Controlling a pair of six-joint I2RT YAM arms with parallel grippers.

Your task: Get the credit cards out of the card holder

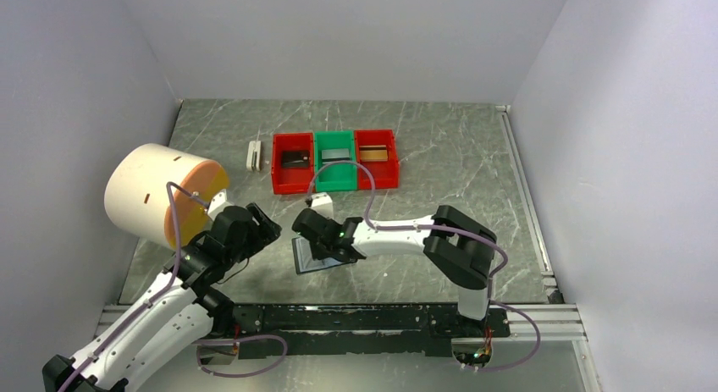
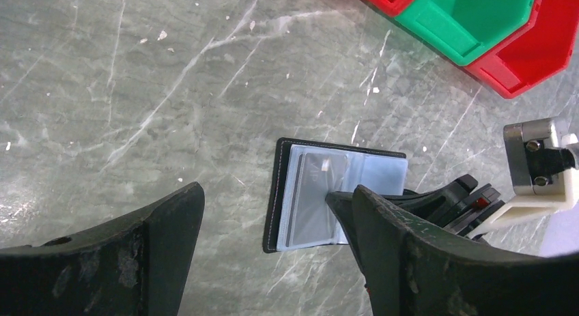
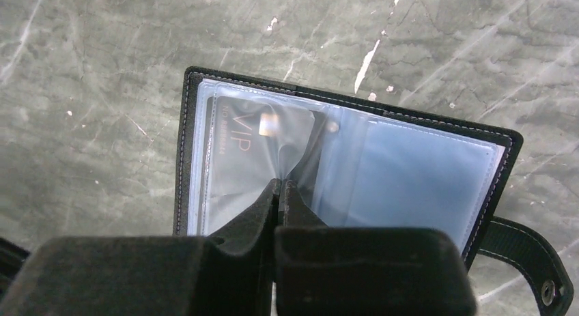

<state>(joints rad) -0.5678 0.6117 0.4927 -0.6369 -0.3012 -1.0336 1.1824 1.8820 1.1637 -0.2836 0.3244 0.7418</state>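
The black card holder (image 1: 306,261) (image 3: 410,173) (image 2: 276,193) lies open on the marble table, bluish clear pockets up. A dark grey credit card (image 3: 232,145) (image 2: 311,193) marked VIP sits inside its left pocket. My right gripper (image 3: 281,183) (image 1: 317,251) is shut, its tips pinching the puckered clear pocket over that card; whether the card itself is in the pinch I cannot tell. My left gripper (image 2: 273,193) (image 1: 262,227) hovers open just left of the holder, holding nothing. Other cards lie in the bins: dark (image 1: 295,159), grey (image 1: 336,154), tan (image 1: 375,152).
A row of bins, red (image 1: 279,173), green (image 1: 335,182) and red (image 1: 391,168), stands behind the holder. A small white block (image 1: 253,155) is left of them. A large cream and orange cylinder (image 1: 157,193) sits by the left wall.
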